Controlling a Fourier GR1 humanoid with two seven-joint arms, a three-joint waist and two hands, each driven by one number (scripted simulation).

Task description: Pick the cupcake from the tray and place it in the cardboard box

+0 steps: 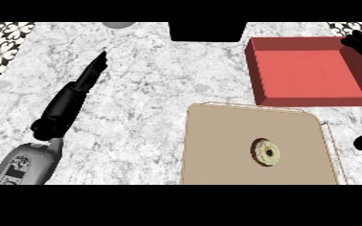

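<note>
One cupcake (268,152) sits on one tray, right of the tray's middle, seen from above as a pale ring with a dark centre. One red cardboard box lies beyond the tray and a little to its right; the two are close together, and the box holds nothing that can be seen. Both rest on the marbled grey surface (141,100). Left of the tray, well apart from it, the left robot hand (90,74) stretches out over the surface with its fingers straight and pressed together, pointing away toward the far edge and holding nothing; its grey forearm enters from the lower left corner. Of the right robot hand (351,43), only dark fingertips show at the edge beyond the box's far right corner, so its state cannot be told. Beyond the tray, at the surface's far edge, stand a black block (207,31) and, further left, a grey rounded object (118,24).
</note>
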